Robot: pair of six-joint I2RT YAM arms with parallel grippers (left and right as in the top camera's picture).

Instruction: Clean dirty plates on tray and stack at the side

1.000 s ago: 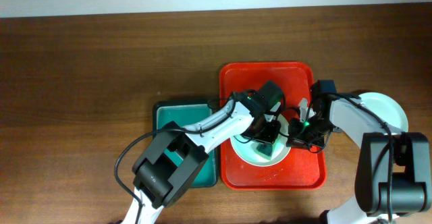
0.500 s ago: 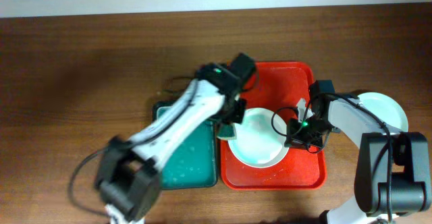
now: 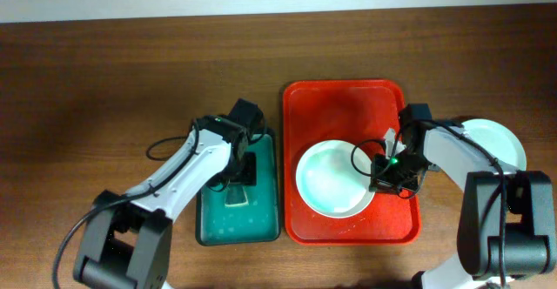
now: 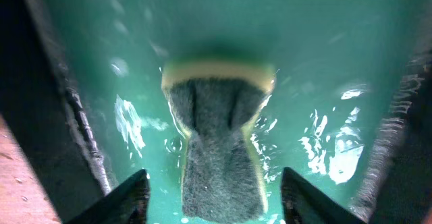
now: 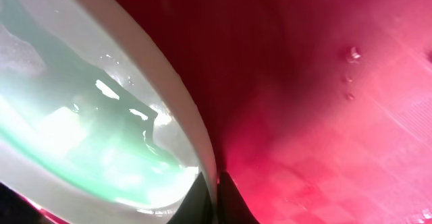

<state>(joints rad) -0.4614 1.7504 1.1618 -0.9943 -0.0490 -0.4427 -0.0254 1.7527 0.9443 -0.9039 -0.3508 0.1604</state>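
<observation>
One wet plate on the tray, one set aside.
On the table (image 3: 104,80), one red tray (image 3: 348,106) bears a glossy, wet white plate (image 3: 326,180), its right rim nipped tight by the right claw (image 5: 217,193). A second plate (image 3: 505,141) lies on the table, right of the tray. One teal basin (image 3: 252,219) holds one sponge (image 4: 216,136) in water, under the left claw (image 4: 216,200), spread wide and not touching it.

Tray (image 3: 348,106): far half bare, passable from above. Near half filled by plate (image 3: 326,180); right gripper (image 3: 381,169) pinching its rim blocks the tray's right side. Left of tray, left gripper (image 4: 214,193) and sponge (image 4: 219,116) occupy basin (image 3: 222,224).
</observation>
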